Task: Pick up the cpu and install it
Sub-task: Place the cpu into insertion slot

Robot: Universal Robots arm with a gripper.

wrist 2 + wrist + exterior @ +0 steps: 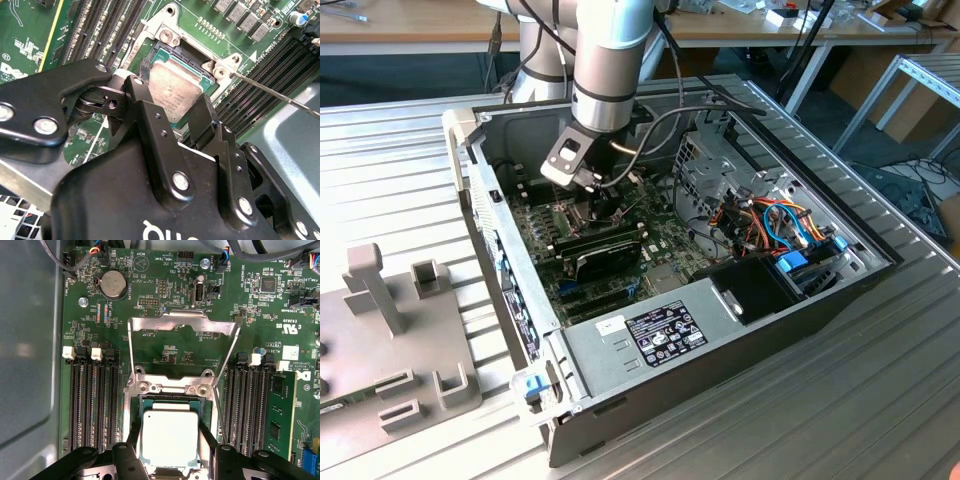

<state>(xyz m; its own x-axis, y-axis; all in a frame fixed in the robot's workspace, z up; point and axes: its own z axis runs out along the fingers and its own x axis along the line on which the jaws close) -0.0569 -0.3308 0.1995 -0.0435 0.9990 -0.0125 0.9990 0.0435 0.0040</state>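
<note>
The cpu (170, 439), a small square chip with a dull silver top, sits over the open socket (172, 401) on the green motherboard (170, 352). In both wrist views a black finger (134, 434) presses against each of two opposite edges of the cpu (175, 89). My gripper (170, 442) is shut on the cpu, level with the socket rim; I cannot tell whether the chip is fully seated. In the exterior view my gripper (600, 205) reaches down into the open computer case (470, 160).
The hinged metal socket frame (182, 322) stands folded back, with its thin lever rod (280, 97) off to one side. Memory slots (92, 405) flank the socket, and one holds a green module (277, 415). A power supply (660, 335), drive cage (720, 165) and cables (780, 225) crowd the case.
</note>
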